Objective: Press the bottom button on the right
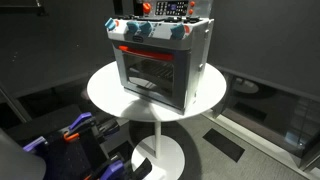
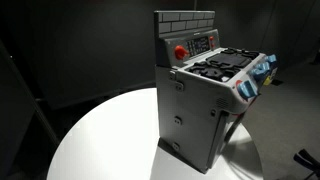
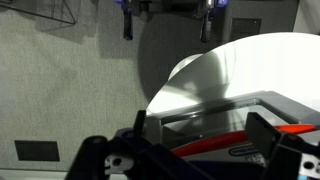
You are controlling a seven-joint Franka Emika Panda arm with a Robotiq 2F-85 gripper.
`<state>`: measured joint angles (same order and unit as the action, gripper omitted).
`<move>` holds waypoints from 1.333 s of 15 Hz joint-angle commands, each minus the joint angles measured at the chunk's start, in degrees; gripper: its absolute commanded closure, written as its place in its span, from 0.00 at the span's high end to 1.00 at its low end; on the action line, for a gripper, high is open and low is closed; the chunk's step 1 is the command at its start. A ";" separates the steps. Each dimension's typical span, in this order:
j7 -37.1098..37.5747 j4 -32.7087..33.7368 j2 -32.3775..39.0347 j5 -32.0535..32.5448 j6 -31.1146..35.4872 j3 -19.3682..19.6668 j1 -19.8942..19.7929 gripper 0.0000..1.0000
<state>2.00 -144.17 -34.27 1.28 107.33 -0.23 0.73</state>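
Note:
A grey toy stove [image 1: 160, 62] stands on a round white table [image 1: 105, 95] and shows in both exterior views [image 2: 200, 110]. Its brick-patterned back panel carries a red knob [image 2: 181, 50] and a small dark button panel [image 2: 203, 43], which is cut off at the top edge in an exterior view [image 1: 170, 8]. The single buttons are too small to tell apart. My gripper [image 3: 203, 130] shows only in the wrist view. It is open and empty, with its fingers to either side of the oven's glass door and red handle [image 3: 205, 148], apart from the stove.
The table stands on a white pedestal foot [image 1: 160, 155] over a dark floor. Blue and black equipment [image 1: 70, 135] sits low beside the table. Blue stove knobs [image 2: 262, 72] jut out at the stove's front. Dark walls surround the scene.

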 commanded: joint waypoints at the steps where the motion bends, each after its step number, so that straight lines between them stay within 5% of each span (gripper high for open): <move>1: -0.12 0.10 0.02 -0.14 -0.12 -0.23 -0.26 1.00; 11: 0.28 2.23 1.76 -0.12 0.90 -0.16 -0.51 1.00; 20: 2.58 11.66 10.92 0.37 9.73 -0.66 -0.97 1.00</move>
<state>2.91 -137.24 -27.84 1.28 114.90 -0.23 0.71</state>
